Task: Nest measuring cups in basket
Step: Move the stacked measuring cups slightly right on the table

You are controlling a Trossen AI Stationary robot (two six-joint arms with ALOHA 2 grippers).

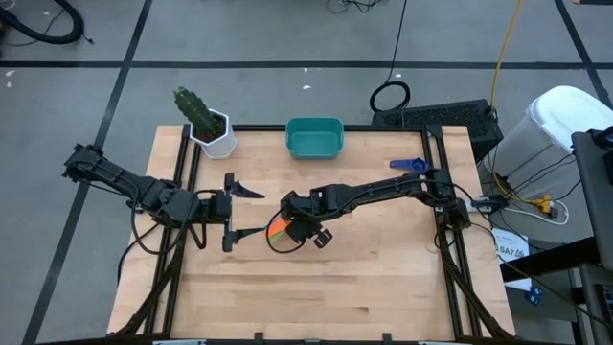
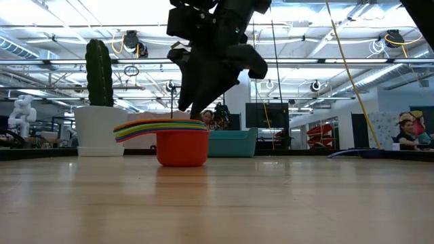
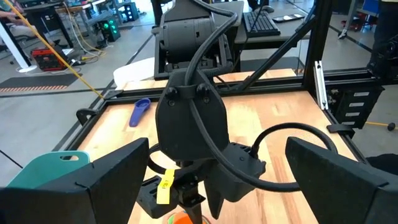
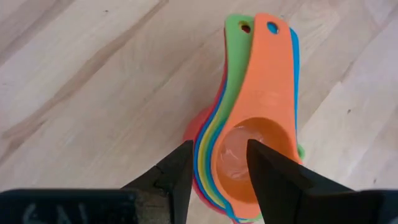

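Note:
The measuring cups (image 1: 278, 230) sit nested in one stack on the table's middle, red cup (image 2: 182, 146) at the bottom and orange cup (image 4: 261, 93) on top, with the handles fanned toward the left. My right gripper (image 4: 219, 146) comes down on the stack from above, partly open. One finger (image 4: 264, 174) is over the orange bowl and the other (image 4: 177, 174) is outside the stack's wall. One blue cup (image 1: 407, 165) lies apart near the right edge. The teal basket (image 1: 314, 137) stands at the far edge. My left gripper (image 1: 233, 211) waits wide open just left of the stack.
A white pot with a cactus (image 1: 215, 134) stands at the far left, beside the basket. The black frame rails (image 1: 450, 206) run along the table's left and right sides. Bare wood (image 1: 326, 297) stretches across the near half. People sit far back in the room (image 2: 407, 132).

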